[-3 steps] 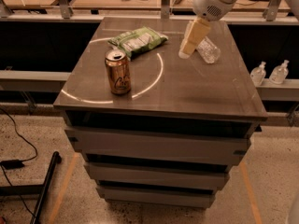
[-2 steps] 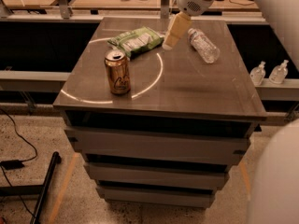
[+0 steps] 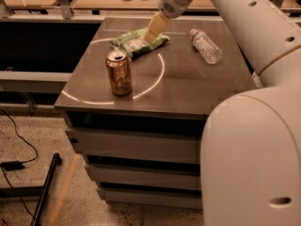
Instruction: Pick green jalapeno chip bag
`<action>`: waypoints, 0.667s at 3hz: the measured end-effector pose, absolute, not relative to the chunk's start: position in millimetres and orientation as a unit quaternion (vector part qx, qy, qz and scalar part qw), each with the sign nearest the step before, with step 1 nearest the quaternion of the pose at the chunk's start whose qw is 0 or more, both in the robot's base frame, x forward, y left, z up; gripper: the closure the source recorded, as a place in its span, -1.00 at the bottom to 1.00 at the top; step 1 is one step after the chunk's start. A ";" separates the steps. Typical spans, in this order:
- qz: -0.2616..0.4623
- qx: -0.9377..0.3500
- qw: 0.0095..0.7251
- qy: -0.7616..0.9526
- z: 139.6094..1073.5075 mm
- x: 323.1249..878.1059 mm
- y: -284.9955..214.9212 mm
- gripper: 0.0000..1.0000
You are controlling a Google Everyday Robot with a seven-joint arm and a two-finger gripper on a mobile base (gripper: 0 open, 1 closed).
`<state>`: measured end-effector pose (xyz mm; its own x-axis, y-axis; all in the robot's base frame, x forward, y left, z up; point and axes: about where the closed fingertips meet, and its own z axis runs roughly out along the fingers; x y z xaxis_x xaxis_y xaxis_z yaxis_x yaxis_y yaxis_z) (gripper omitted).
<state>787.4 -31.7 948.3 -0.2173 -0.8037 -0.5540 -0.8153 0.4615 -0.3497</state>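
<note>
The green jalapeno chip bag [image 3: 136, 42] lies flat on the table [image 3: 188, 91], behind the soda can [image 3: 118, 73] and a little to the right of it in the view. It does not touch the can. It lies across the far part of the white ring [image 3: 160, 72] that is drawn on the table top around the can.

I judge the bag to be very light and soft. Its foil is crinkly and probably slippery, and the chips inside break easily, so a hard squeeze is not good. Because it lies so flat, there is little height to take hold of. The better place seems to be across its narrow width near the middle, where the foil can bunch up and the bag will hang level. A sealed end is also possible, but it may slide out.

The gripper [image 3: 151, 36] is beyond the can, over the right end of the bag, and it points down at a slant. Whether its tip is at the surface of the bag or above it, I cannot tell. I also cannot tell whether the gripper is released or clenched.

Further right from the can, well apart from the bag, a clear water bottle [image 3: 205, 45] lies on its side.
</note>
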 end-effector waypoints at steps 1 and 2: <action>0.048 -0.486 0.353 0.798 924.0 811.7 -18.8 -1.00; 0.080 -0.473 0.361 0.800 910.5 823.7 -10.1 -1.00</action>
